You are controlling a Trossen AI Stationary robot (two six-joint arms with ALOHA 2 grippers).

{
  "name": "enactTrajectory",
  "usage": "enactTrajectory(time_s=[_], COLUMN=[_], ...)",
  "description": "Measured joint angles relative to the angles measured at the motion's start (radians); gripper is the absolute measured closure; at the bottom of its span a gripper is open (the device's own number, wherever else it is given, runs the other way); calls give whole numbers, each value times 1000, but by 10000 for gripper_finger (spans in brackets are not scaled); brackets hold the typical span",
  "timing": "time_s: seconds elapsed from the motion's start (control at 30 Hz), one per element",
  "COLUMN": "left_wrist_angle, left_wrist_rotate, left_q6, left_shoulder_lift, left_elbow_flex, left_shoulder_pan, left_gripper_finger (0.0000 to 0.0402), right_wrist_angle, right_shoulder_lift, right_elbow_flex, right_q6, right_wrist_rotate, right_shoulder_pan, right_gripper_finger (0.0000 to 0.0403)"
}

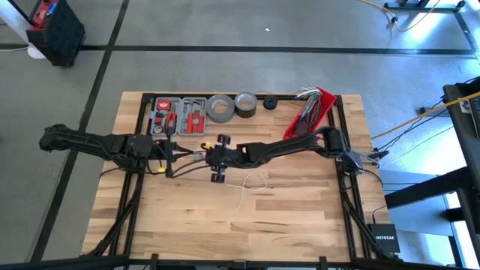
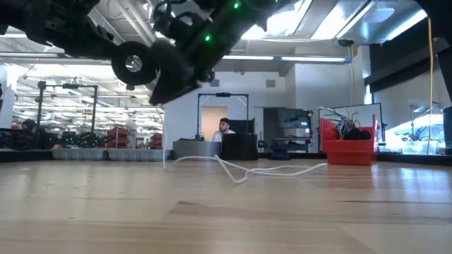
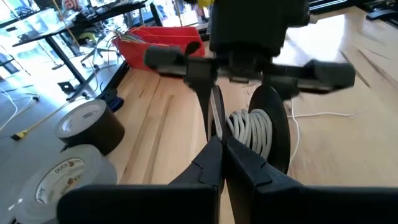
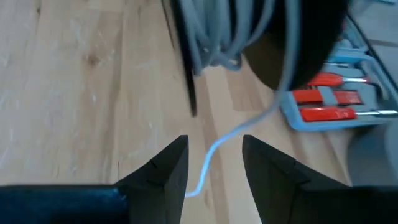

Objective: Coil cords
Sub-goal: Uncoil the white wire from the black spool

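Observation:
A small spool [image 3: 258, 134] with black flanges carries turns of the thin white cord [image 3: 249, 127]. It hangs between my two grippers over the table's middle [image 1: 198, 155]. My left gripper [image 3: 219, 149] is shut at the spool's flange. My right gripper [image 4: 214, 155] faces it from the table's right side, open, with the cord [image 4: 214, 146] running between its fingers without touching them. The cord's free length [image 1: 251, 184] lies in loose curves on the table, as the low view [image 2: 244, 171] also shows. My left gripper pinches the rim of the spool's thin black flange [image 3: 215, 121] between its two shut fingers. It comes level from the table's left side. The spool is lifted clear of the table, and slack cord hangs from it down to the tabletop [image 2: 165, 156].
Along the far edge stand a grey tool case [image 1: 178, 116], a grey and a black tape roll [image 1: 220, 107] [image 1: 245, 103] and a red bin of wires [image 1: 319, 105]. A yellow cable [image 1: 420, 112] runs on the floor to the right. A person [image 2: 224, 128] sits in the room beyond.

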Motion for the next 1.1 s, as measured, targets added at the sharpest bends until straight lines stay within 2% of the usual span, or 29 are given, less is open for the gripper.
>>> enactTrajectory(time_s=[0.1, 0.27, 0.37, 0.5, 0.67, 0.77, 0.97, 1.1], left_wrist_angle=[-2, -2, -2, -2, -3, -4, 3, 63], left_wrist_rotate=[0, 0, 0, 0, 0, 0, -13, -123], left_q6=[-2, -1, -2, -5, -5, -5, -47, -105], left_shoulder_lift=[0, 0, 0, 0, 0, 0, 0, 1], left_elbow_flex=[0, 0, 0, 0, 0, 0, 0, 0], left_shoulder_pan=[0, 0, 0, 0, 0, 0, 3, 3], left_gripper_finger=[398, 398, 398, 398, 398, 398, 398, 398], right_wrist_angle=[28, 28, 26, 17, -58, -81, 49, 120], right_shoulder_lift=[15, 15, 15, 15, -23, -67, -101, -93], right_elbow_flex=[0, 0, 0, 0, 0, 0, 0, 1], right_q6=[-22, -36, -64, -81, -109, -112, -191, -284], right_wrist_rotate=[-9, 41, 42, 46, 201, 284, 260, 65], right_shoulder_pan=[-6, -11, -10, -10, 9, 36, 116, 138], right_gripper_finger=[247, 264, 306, 387, 380, 392, 390, 391])
